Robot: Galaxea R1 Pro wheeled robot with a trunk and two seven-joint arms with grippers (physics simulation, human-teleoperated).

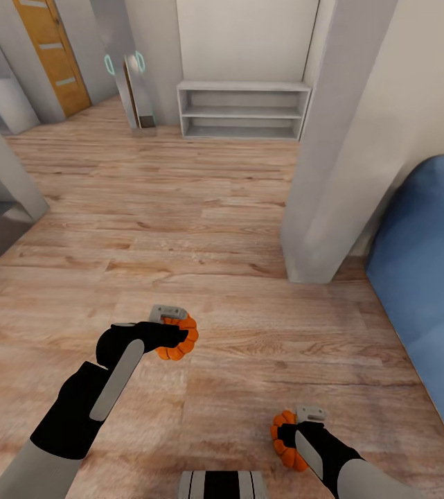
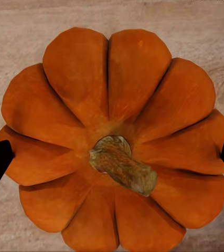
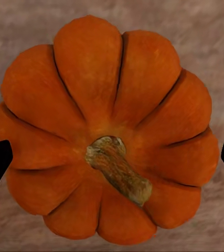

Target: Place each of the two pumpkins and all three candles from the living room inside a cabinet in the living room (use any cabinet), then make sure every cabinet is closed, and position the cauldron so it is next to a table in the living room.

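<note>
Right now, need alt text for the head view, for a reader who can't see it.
The left pincer holds an orange pumpkin above a wood floor; the right pincer is open around the right pumpkin. A white open shelf unit stands against the far wall; a blue sofa edges in on the right.

We see a floor [image 1: 180,208] of light brown wood planks running across the whole room, its grain showing blurred behind the objects in both wrist views. Standing directly on it at the far wall is a white open shelf unit [image 1: 242,111], low and wide. A grey square pillar [image 1: 325,173] rises from the planks to the right of centre, and a second pillar [image 1: 7,173] stands at the left edge. A blue upholstered piece [image 1: 429,277] sits at the right, its base meeting the wood.
</note>
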